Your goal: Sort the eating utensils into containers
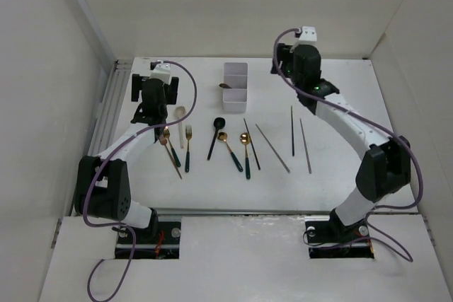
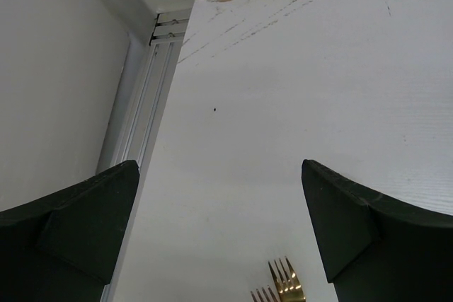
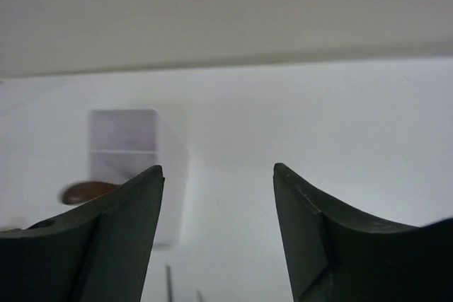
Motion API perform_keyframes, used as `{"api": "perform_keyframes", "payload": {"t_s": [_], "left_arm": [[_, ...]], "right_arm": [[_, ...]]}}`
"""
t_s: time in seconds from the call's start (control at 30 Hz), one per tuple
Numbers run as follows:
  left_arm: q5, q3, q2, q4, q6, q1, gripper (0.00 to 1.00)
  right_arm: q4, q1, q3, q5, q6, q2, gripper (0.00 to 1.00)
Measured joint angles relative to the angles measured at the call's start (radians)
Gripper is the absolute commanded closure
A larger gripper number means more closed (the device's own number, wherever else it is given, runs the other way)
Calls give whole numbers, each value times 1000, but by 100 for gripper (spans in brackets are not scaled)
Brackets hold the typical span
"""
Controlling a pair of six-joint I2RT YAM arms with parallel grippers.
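Overhead, my two arms reach in from the near edge of the worktop (image 1: 340,104). The utensils (image 1: 233,152) lie in a loose row across its middle, unsorted. One spoon (image 1: 224,85) leans out of the white box (image 1: 236,68) at the far side.

My left fingers (image 2: 85,217) are spread wide and hold nothing, hovering just beyond two gold forks (image 2: 287,284). My right fingers (image 3: 333,238) are also wide apart and empty, near the box on its right.

The forks lie flat and close together, so I think a closing grasp could catch both or skid off the thin metal. The box is shorter than the utensils, so a long piece dropped in carelessly might tip it. My right arm could also nudge it.
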Motion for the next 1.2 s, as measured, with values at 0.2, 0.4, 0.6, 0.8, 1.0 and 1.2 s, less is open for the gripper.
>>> {"api": "perform_keyframes", "payload": {"t_s": [0.2,0.4,0.6,0.8,1.0,1.2], "left_arm": [[12,0,0,0,-3,0,1],[35,0,0,0,-10,0,1],[78,-2,-2,0,-12,-1,5],[150,-35,-36,-21,2,-7,7],[219,-61,-70,-50,7,-10,7],[235,-83,-83,-53,10,-10,6]], "right_arm": [[-423,-171,-73,-58,26,-10,42],[-629,-196,-295,-158,48,-12,54],[-658,-252,-387,-198,62,-12,57],[-647,-259,-387,-195,61,46,57],[-652,-259,-346,-194,45,90,62],[-683,-259,-248,-196,23,167,97]]}}
